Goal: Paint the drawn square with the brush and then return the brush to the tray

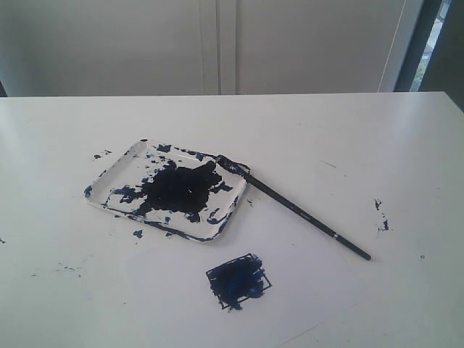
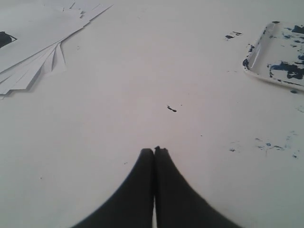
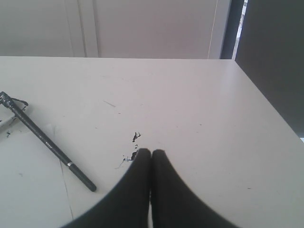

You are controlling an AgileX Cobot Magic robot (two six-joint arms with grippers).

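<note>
A white table (image 1: 362, 130) is seen from above and in front, with neither arm in this wide view. Nearest the viewer, in front of the tray and slightly to its right, lies the drawn square (image 1: 239, 281), a small tilted box of thin black lines scribbled over in dark blue. Behind it sits the tray (image 1: 116, 168), shallow, white, with rounded corners, carrying a large blue-black blotch in its middle and splatters around it. The brush (image 1: 293, 209) rests with its dark tip on the tray's far right corner, while its long black handle runs off the tray to the right and toward the viewer, lying on the table. Small paint specks (image 1: 380, 217) mark the table well to the right of the tray. Beyond the tray, a pale panelled wall (image 1: 217, 43) stands past the table's far edge. In the left wrist view, the left gripper (image 2: 154, 151) has its two black fingers pressed together on nothing, above bare table apart from the tray; a fan of white paper sheets (image 2: 28, 47) lies away from the tray. In the right wrist view, the right gripper (image 3: 150, 152) also has its fingers together and empty, near the brush's handle end.
</note>
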